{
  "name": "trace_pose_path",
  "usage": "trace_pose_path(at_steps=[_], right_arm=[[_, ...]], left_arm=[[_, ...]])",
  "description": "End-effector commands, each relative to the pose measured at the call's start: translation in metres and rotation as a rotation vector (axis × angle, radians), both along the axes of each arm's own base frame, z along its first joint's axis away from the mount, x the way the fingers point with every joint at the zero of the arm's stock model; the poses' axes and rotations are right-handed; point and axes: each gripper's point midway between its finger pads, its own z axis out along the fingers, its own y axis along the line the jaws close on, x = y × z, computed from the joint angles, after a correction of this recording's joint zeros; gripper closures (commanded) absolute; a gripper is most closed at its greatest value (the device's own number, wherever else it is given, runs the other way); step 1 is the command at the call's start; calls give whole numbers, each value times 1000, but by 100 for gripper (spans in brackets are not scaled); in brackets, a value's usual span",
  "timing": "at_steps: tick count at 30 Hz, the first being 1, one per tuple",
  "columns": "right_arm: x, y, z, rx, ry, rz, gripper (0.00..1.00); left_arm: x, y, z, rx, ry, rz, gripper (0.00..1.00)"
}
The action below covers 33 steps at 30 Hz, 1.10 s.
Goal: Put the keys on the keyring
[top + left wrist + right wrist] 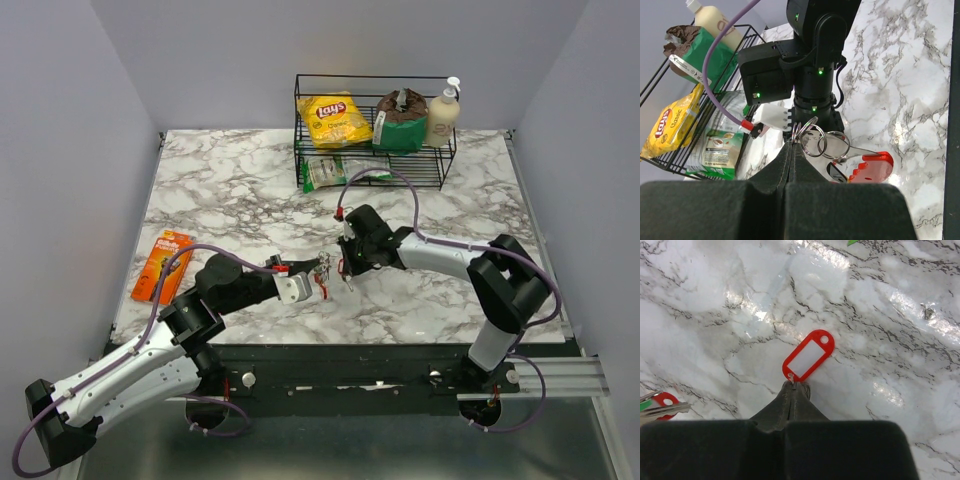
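Note:
My left gripper (319, 272) is shut on the keyring (811, 137), pinching thin metal rings at its fingertips (793, 142). A silvery flat piece (863, 152) and a red plastic piece (874, 168) hang from the rings over the marble. My right gripper (345, 262) is well below it, near the table top, and also shows in the left wrist view (812, 107). The right gripper (794, 385) is shut on the small-ring end of a red label tag (808, 355), which lies on the table. A silvery key blade shows by that tag, at the fingertips. The bunch's edge, metal with red and green, shows in the right wrist view (660, 407).
An orange razor pack (163, 265) lies at the table's left edge. A black wire rack (375, 130) at the back holds a Lay's bag (335, 120), a green bag (400, 120) and a bottle (442, 115). A green packet (335, 172) lies on its lower shelf.

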Motion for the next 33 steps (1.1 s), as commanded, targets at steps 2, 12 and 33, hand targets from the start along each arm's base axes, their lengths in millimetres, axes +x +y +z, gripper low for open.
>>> trace_pose_path(at_steps=[2, 12, 33], right_arm=[[3, 5, 33, 74, -91, 18, 100], [-3, 11, 132, 223, -295, 174, 100], [-108, 31, 239, 598, -324, 776, 99]], left_arm=[[1, 3, 15, -40, -36, 19, 100], [-5, 4, 3, 5, 1, 3, 100], [-18, 3, -3, 53, -24, -51, 100]])
